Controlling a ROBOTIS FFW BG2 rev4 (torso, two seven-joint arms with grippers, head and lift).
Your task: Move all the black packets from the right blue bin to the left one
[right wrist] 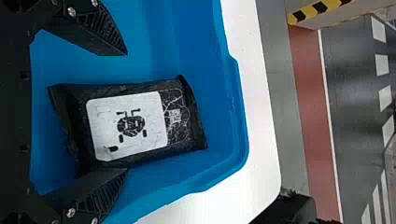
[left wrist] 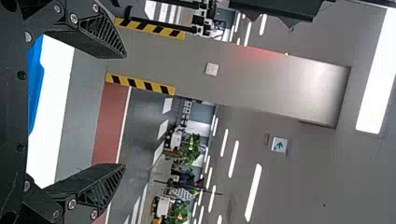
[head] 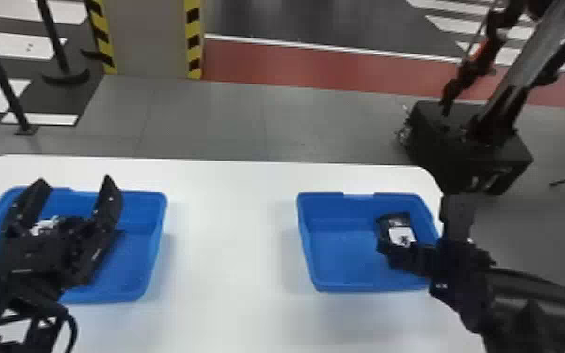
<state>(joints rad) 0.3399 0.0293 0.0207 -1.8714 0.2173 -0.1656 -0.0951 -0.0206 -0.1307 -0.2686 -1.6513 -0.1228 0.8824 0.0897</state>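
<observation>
Step in hand: pick-up from the source bin. The right gripper (right wrist: 126, 112) was positioned over the right blue bin (head: 342, 244), its two fingers spread and nothing clamped between them. One black packet (right wrist: 128, 123) lay in the right-hand part of that bin, white-labelled face up. One finger was close along the packet's edge; a gap showed between the other finger and the opposite edge. Contact could not be confirmed.

The left gripper (head: 77, 180), also spread and unloaded, was located above the left blue bin (head: 131, 263). A dark and white item (head: 44, 225) showed in the left bin, partly behind the gripper; whether it was a packet could not be told. Both bins stood on the white table (head: 230, 234), well apart.

Next move, as judged: the right gripper needed to be set lower, with the packet centred between its fingers, then closed across the packet's width. Lift clear of the rim was required before transfer to the left bin. Caution: an off-centre closure could have pushed the packet against the bin wall or let its soft wrapping slip.
</observation>
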